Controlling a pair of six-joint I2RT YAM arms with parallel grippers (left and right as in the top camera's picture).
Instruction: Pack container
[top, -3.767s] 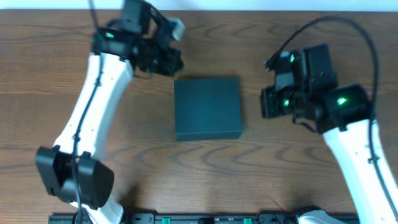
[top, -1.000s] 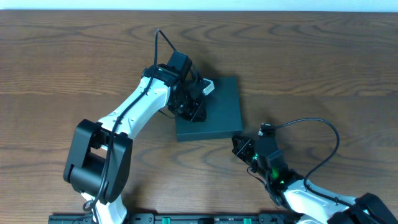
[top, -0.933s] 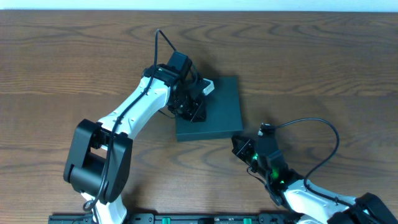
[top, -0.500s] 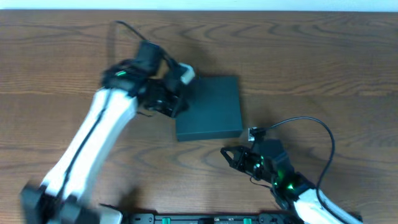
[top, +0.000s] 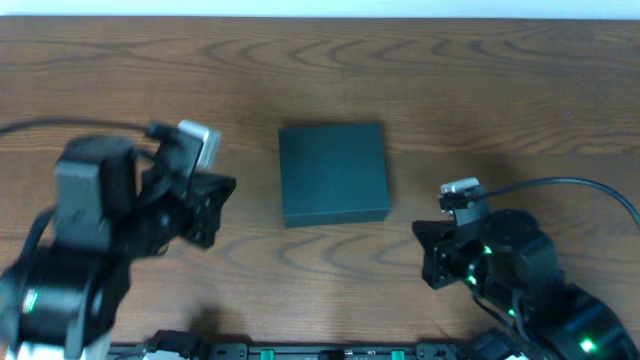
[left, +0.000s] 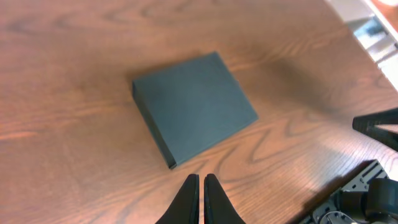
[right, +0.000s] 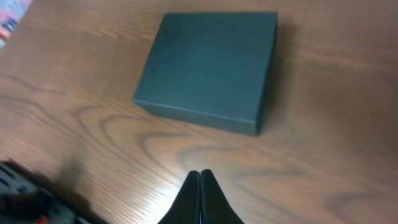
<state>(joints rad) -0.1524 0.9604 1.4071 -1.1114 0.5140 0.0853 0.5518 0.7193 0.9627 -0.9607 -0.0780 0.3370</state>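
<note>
- container (top: 333, 173): dark teal-green matte box, lid down flat (no gap visible along the edges in any view). It lies flat on the wood table (top: 480, 80), roughly mid-table.
- Box sits b/w the two arms and touches neither. Bare wood shows on all four sides.
- Nothing on top of the box. Inside not visible.
- left gripper (left: 201, 180): fingers pressed together, tips meeting, nothing b/w them. Wrist view has it over bare wood, pointing toward the box's near corner, apart from it.
- In the overhead view the left gripper is left of the box w/ a strip of table between. That arm is motion-blurred, so fine detail is unreadable.
- right gripper (right: 200, 176): also closed, the two fingers meeting in a thin line, empty. Box lies ahead of it in the wrist view, one side wall facing the cam, not touching.
- In the overhead view the right gripper is right of the box and nearer the front edge, off its front-right corner.
- Can't tell how high either gripper is above the wood.
- Black cable (top: 560, 185) loops from the right arm over the table. Small green lights (top: 470, 278) glow on that arm.
- Black rail (top: 300, 352) runs along the table's near edge.
</note>
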